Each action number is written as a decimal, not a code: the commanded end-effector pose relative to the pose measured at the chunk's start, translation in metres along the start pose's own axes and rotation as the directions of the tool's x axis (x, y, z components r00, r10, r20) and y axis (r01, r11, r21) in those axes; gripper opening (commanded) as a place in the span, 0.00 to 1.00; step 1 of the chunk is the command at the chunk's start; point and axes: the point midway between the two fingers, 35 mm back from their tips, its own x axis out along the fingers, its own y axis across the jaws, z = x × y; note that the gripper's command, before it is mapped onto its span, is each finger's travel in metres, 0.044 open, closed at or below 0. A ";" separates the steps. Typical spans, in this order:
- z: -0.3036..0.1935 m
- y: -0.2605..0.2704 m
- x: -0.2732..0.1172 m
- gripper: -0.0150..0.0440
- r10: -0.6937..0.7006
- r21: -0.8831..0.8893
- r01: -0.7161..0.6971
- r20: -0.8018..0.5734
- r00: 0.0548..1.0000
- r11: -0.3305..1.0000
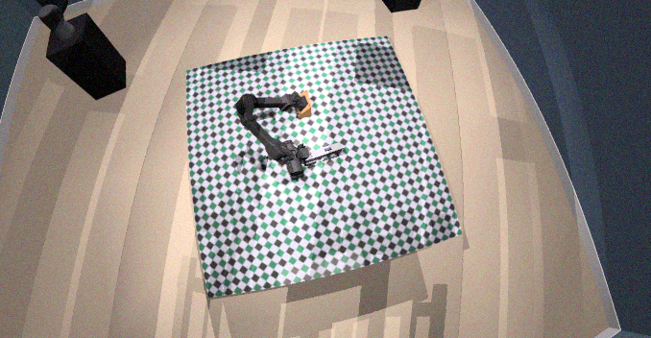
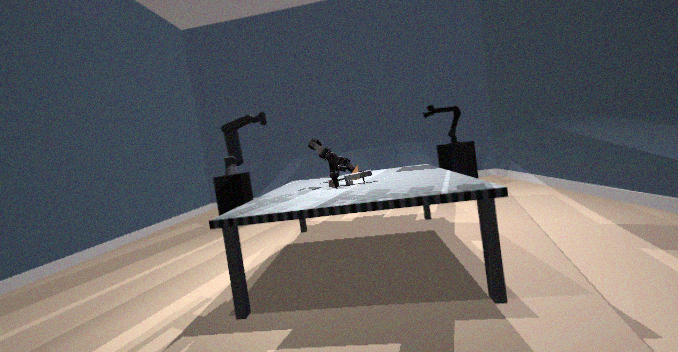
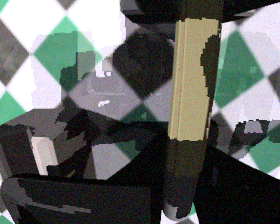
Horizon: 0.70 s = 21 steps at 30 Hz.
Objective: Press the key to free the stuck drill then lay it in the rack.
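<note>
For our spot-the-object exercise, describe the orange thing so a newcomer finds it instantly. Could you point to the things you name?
Find the checkered tabletop (image 1: 336,221), then the black arm (image 1: 261,134) bending across it. At one end of that arm sits the small block (image 1: 304,111), the only orange thing there.

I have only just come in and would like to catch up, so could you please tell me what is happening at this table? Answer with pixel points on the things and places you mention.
A dark robot arm (image 1: 259,136) on the checkered table (image 1: 336,221) (image 2: 360,204) has its claw shut on something, apparently the long, pale-sided bar seen close up (image 3: 193,80). I cannot tell whether that is the drill or the key. An orange block (image 1: 304,110) sits by the arm's other end. Nothing here clearly shows a drill lying in a rack.
</note>
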 end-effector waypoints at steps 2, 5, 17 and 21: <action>-0.008 -0.001 -0.003 0.25 -0.008 0.002 0.008 -0.003 1.000 1.000; -0.012 -0.001 -0.003 0.25 -0.008 0.002 0.008 -0.003 1.000 1.000; -0.029 -0.002 -0.003 0.25 -0.008 0.002 0.008 -0.004 1.000 1.000; -0.035 -0.002 -0.003 0.25 -0.008 0.002 0.008 -0.004 1.000 1.000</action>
